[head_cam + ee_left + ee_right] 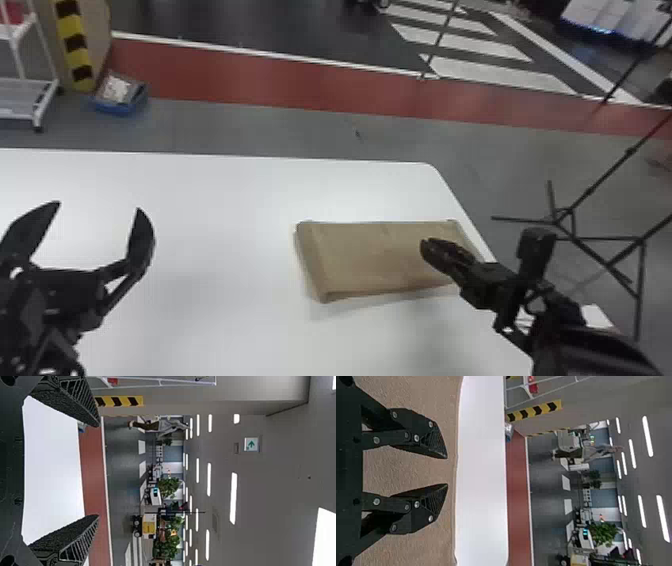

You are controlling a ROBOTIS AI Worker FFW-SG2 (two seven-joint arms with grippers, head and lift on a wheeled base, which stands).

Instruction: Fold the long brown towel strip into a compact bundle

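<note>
Towel (370,260) is laid folded on the table (215,200) — right gripper (425,245) held parted above it, left gripper (99,206) spread wide.

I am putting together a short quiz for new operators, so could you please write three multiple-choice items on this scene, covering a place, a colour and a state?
1. Where is the brown towel?
A) On the floor
B) On the table
C) On a cart shelf

2. What colour is the tabletop?
A) Green
B) Black
C) White

3. How are the fingers of the left gripper?
A) Spread apart
B) Pressed together
C) Closed on the towel

Right letters:
1: B, the head view shows it lying flat near the table's right edge.
2: C, the surface around the towel is plain white.
3: A, a wide gap separates the fingertips in the head view.
</note>
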